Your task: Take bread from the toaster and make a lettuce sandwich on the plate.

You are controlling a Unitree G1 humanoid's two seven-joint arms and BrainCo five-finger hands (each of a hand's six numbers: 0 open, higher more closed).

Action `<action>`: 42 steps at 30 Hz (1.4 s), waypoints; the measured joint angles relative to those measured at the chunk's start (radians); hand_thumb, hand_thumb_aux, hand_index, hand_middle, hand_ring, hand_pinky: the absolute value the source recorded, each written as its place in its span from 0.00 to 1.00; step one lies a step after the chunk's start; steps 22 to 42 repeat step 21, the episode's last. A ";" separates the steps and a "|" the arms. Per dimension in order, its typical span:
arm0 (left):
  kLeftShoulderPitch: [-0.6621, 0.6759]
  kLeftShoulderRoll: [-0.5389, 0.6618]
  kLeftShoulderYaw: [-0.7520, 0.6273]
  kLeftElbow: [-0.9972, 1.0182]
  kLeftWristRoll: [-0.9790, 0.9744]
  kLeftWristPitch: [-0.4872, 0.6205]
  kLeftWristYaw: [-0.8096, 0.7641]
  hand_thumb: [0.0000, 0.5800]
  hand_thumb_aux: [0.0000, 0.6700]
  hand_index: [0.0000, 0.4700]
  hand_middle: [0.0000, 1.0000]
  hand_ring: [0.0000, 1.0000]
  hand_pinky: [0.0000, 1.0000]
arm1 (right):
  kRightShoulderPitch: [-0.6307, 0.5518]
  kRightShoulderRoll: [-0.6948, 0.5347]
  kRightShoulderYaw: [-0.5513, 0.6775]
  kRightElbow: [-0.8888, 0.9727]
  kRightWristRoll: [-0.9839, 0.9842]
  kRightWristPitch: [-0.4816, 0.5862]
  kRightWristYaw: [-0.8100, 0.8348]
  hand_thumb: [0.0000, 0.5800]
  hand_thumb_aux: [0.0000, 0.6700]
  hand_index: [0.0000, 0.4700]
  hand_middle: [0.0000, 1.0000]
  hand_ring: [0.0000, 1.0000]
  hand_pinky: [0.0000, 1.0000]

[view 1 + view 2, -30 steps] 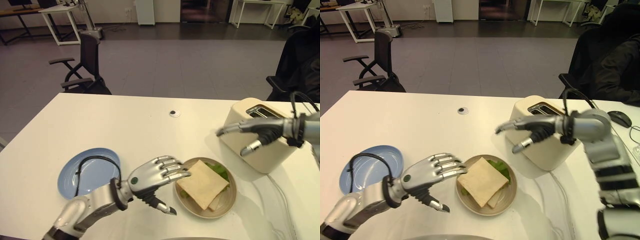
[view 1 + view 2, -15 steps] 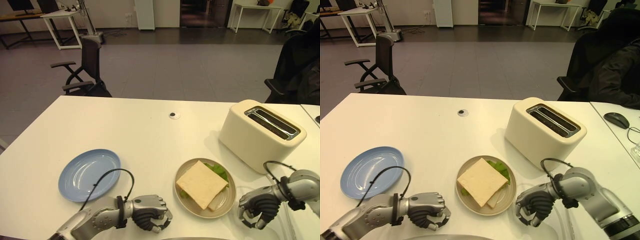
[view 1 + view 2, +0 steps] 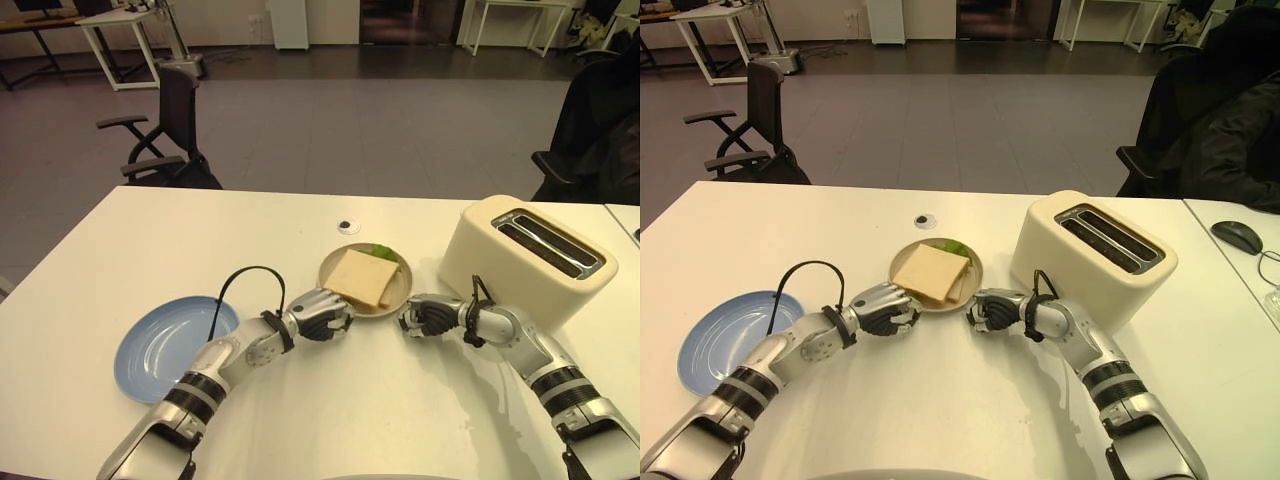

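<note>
- The sandwich [image 3: 362,277] sits assembled on the plate [image 3: 400,291], lettuce [image 3: 384,252] peeking out; the toaster [image 3: 500,265] slots look empty.
- My left hand [image 3: 320,314] and right hand [image 3: 424,318] are fisted beside the plate's near rim, holding nothing.
- I judge the task essentially finished.
</note>
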 measured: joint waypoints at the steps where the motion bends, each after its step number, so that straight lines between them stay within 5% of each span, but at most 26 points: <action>1: 0.005 0.003 0.000 -0.008 0.004 -0.003 0.015 1.00 1.00 1.00 1.00 1.00 1.00 | 0.010 0.001 -0.003 -0.025 0.003 -0.010 -0.008 0.97 0.83 0.83 1.00 1.00 1.00; 2: 0.022 0.014 0.002 -0.035 0.008 -0.007 0.024 1.00 1.00 1.00 1.00 1.00 1.00 | 0.026 -0.001 -0.010 -0.063 0.014 -0.019 -0.020 0.94 0.75 0.75 1.00 1.00 1.00; 3: 0.050 0.026 0.009 -0.076 0.006 -0.012 0.028 1.00 0.99 0.99 1.00 1.00 1.00 | 0.041 -0.004 -0.022 -0.102 0.019 -0.023 -0.032 0.80 0.56 0.56 0.97 0.97 0.97; 4: 0.087 0.033 0.019 -0.119 -0.009 -0.014 0.028 0.86 0.62 0.62 1.00 1.00 1.00 | 0.056 -0.011 -0.042 -0.144 0.028 -0.022 -0.044 0.57 0.34 0.34 0.95 0.95 0.95; 5: 0.132 0.036 0.038 -0.181 -0.040 -0.019 0.022 0.44 0.25 0.25 1.00 1.00 1.00 | 0.070 -0.023 -0.070 -0.193 0.042 -0.014 -0.055 0.35 0.19 0.19 0.86 0.86 0.86; 6: 0.165 0.041 0.054 -0.242 -0.073 -0.021 0.011 0.05 0.03 0.03 1.00 1.00 1.00 | 0.081 -0.034 -0.098 -0.233 0.066 -0.005 -0.060 0.20 0.11 0.11 0.78 0.78 0.78; 7: 0.197 0.048 0.079 -0.307 -0.113 -0.020 -0.004 0.00 0.00 0.00 1.00 1.00 1.00 | 0.094 -0.040 -0.128 -0.270 0.090 0.005 -0.063 0.04 0.02 0.02 0.64 0.64 0.64; 8: 0.225 0.059 0.104 -0.369 -0.154 -0.017 -0.020 0.00 0.00 0.00 0.98 0.98 0.98 | 0.103 -0.049 -0.159 -0.302 0.113 0.015 -0.069 0.00 0.00 0.00 0.48 0.48 0.48; 9: 0.254 0.068 0.138 -0.432 -0.201 -0.017 -0.034 0.00 0.00 0.00 0.82 0.82 0.82 | 0.112 -0.055 -0.198 -0.328 0.144 0.029 -0.082 0.00 0.00 0.00 0.11 0.11 0.11; 10: 0.270 0.072 0.164 -0.470 -0.234 -0.013 -0.045 0.00 0.00 0.00 0.75 0.75 0.75 | 0.117 -0.058 -0.223 -0.341 0.159 0.039 -0.092 0.00 0.00 0.00 0.00 0.00 0.00; 11: 0.281 0.074 0.181 -0.492 -0.255 -0.010 -0.054 0.00 0.00 0.00 0.60 0.60 0.60 | 0.122 -0.058 -0.234 -0.346 0.173 0.043 -0.099 0.00 0.00 0.00 0.00 0.00 0.00; 13: 0.301 0.074 0.230 -0.527 -0.323 -0.010 -0.065 0.00 0.00 0.00 0.07 0.07 0.07 | 0.139 -0.032 -0.237 -0.342 0.184 0.047 -0.116 0.00 0.00 0.00 0.00 0.00 0.00; 14: 0.302 0.073 0.242 -0.530 -0.347 -0.010 -0.068 0.00 0.00 0.00 0.00 0.00 0.00 | 0.140 -0.023 -0.235 -0.339 0.186 0.043 -0.122 0.00 0.00 0.00 0.00 0.00 0.00; 21: 0.324 -0.012 0.297 -0.567 -0.527 -0.008 -0.087 0.00 0.00 0.00 0.00 0.00 0.00 | 0.118 0.070 -0.228 -0.311 0.308 -0.028 -0.135 0.00 0.00 0.00 0.00 0.00 0.00; 42: 0.324 -0.012 0.297 -0.567 -0.527 -0.008 -0.087 0.00 0.00 0.00 0.00 0.00 0.00 | 0.118 0.070 -0.228 -0.311 0.308 -0.028 -0.135 0.00 0.00 0.00 0.00 0.00 0.00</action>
